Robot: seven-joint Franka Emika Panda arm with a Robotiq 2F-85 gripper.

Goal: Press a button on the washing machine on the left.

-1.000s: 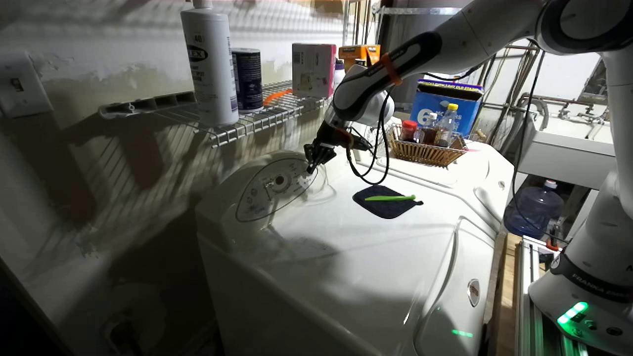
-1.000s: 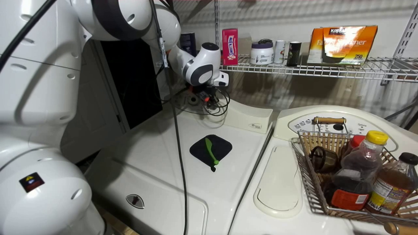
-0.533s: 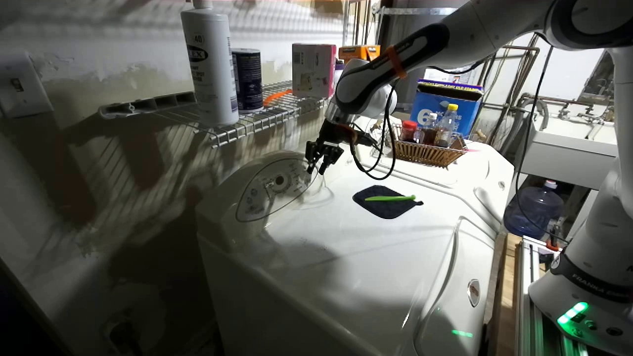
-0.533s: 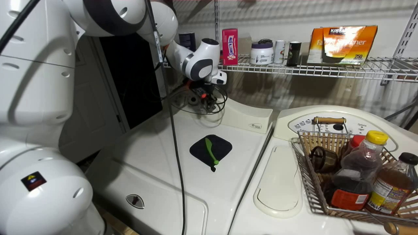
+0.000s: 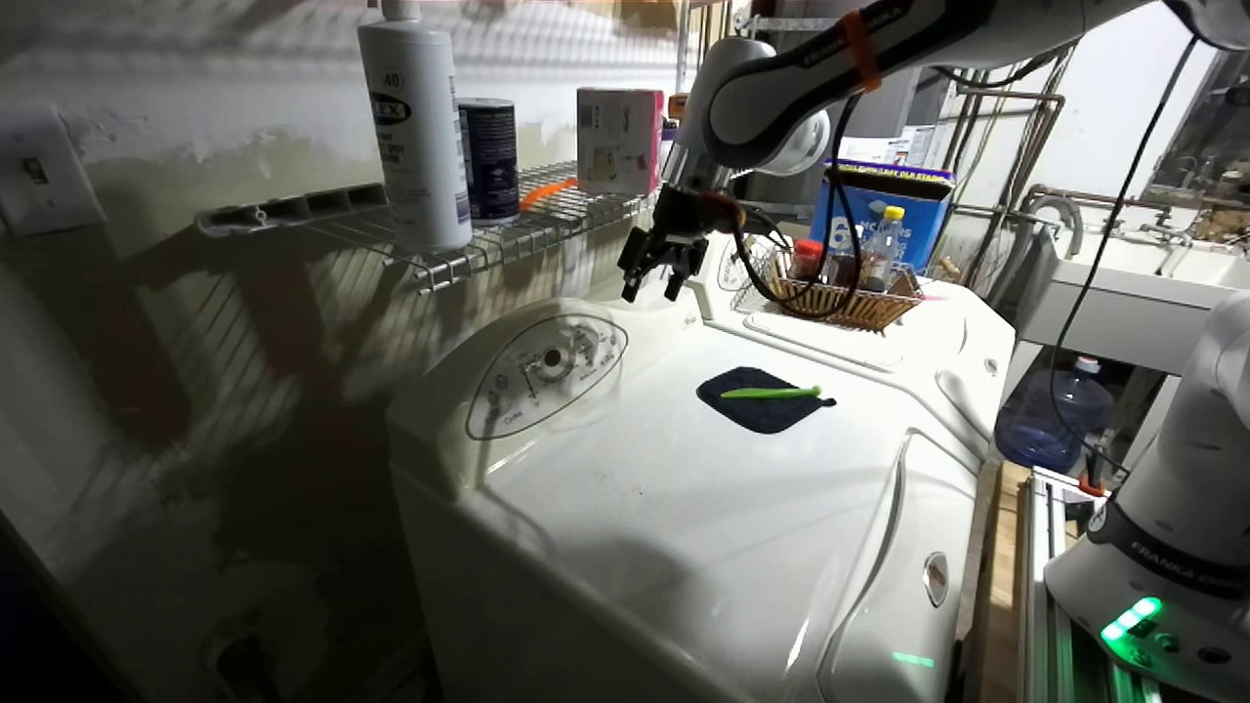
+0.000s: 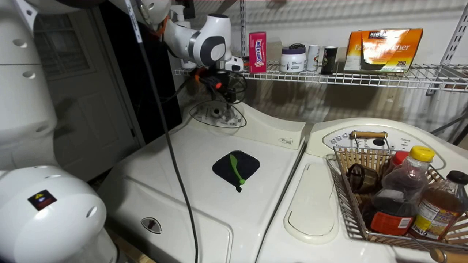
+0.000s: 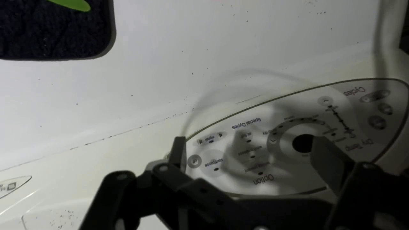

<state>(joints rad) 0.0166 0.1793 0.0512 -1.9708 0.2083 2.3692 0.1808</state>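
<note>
The large white washing machine (image 5: 586, 547) carries an oval, dark-outlined control panel (image 5: 508, 400) at its back, in view in both exterior views. My gripper (image 5: 652, 291) hangs above the panel's end, apart from it, fingers pointing down. In the wrist view the panel lies upside down below the gripper (image 7: 247, 142), which stands wide open with nothing between its fingers. Between them show the start/pause button (image 7: 212, 159), the small round off button (image 7: 194, 161) and the option markings. The right finger (image 7: 329, 159) covers part of the dark dial centre (image 7: 302, 143).
A dark cloth pad (image 6: 223, 168) with a green utensil (image 6: 234, 166) lies on the lid. Beside the machine, a second white appliance (image 6: 278, 226) bears a basket (image 6: 342, 190) of bottles. A wire shelf (image 5: 557, 229) with bottles and boxes runs above the panel. A cable (image 6: 179, 179) hangs from the arm.
The gripper has risen off the panel's end and moved back towards the robot's base. Its jaws have gone from closed together to wide apart. The pad and utensil have not moved.
</note>
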